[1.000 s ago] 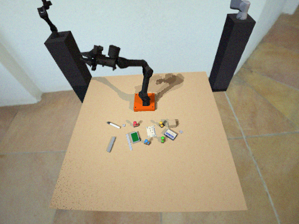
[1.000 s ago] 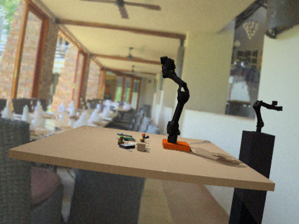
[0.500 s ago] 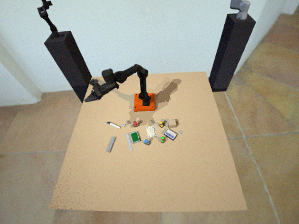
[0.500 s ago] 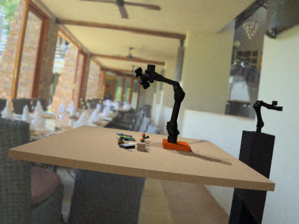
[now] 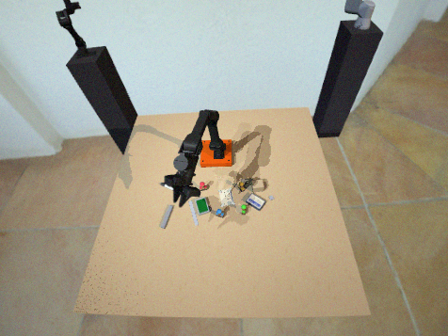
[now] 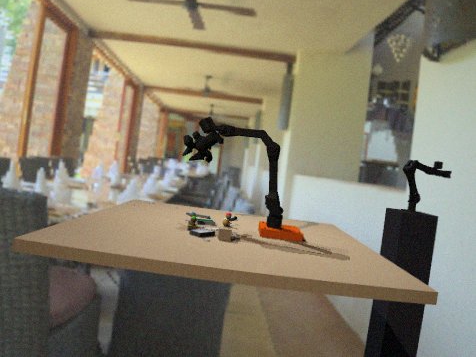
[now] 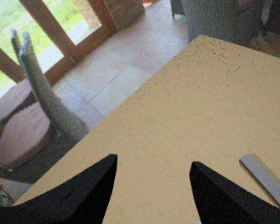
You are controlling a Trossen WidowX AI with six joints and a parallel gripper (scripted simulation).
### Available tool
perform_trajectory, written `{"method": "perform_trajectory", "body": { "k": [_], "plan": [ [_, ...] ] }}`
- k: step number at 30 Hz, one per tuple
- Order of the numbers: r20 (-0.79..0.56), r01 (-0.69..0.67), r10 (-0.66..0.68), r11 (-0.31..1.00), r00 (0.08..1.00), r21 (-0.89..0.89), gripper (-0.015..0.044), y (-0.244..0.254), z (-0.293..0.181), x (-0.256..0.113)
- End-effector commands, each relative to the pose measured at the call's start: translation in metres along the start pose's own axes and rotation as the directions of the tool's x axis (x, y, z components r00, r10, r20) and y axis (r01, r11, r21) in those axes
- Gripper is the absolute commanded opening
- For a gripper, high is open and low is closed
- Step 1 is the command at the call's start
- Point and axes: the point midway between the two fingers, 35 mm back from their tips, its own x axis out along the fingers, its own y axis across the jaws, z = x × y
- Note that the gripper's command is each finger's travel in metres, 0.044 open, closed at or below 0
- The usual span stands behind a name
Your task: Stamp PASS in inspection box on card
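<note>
My gripper [image 5: 188, 200] [image 7: 154, 165] is partly open and empty, high above the bench, left of the green pad [image 5: 202, 205] in the top view. A white card [image 5: 226, 197] with small dark marks lies right of the pad; its box is too small to make out. Small stamp-like pieces stand around the card: a red one [image 5: 202, 185], a blue one [image 5: 219, 213], a green one [image 5: 244, 209] and a yellow one [image 5: 242, 184]. Which one reads PASS cannot be told. No stamp or pad shows in the wrist view.
A grey bar [image 5: 166, 216] [image 7: 262, 174] and a pale ruler [image 5: 194, 213] lie left of the pad. A dark-rimmed case [image 5: 256, 201] with a white and blue face lies right of the card. A block [image 6: 225, 234] stands near it. The orange arm base [image 5: 216, 162] is behind.
</note>
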Motion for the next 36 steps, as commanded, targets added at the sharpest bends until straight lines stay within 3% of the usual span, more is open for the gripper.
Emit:
{"method": "perform_trajectory", "body": {
  "k": [1,11,19,36],
  "plan": [
    [-0.167,-0.012,-0.010,0.991,0.986,-0.136,0.0216,0.019,-0.057,0.014],
    [-0.561,-0.161,-0.155,0.866,0.813,-0.474,0.0216,0.045,-0.224,0.011],
    [-0.692,-0.331,-0.366,0.678,0.622,-0.656,0.0216,0.037,-0.328,-0.022],
    [-0.697,-0.348,-0.387,0.658,0.604,-0.667,0.0216,0.035,-0.349,-0.019]
  ]
}}
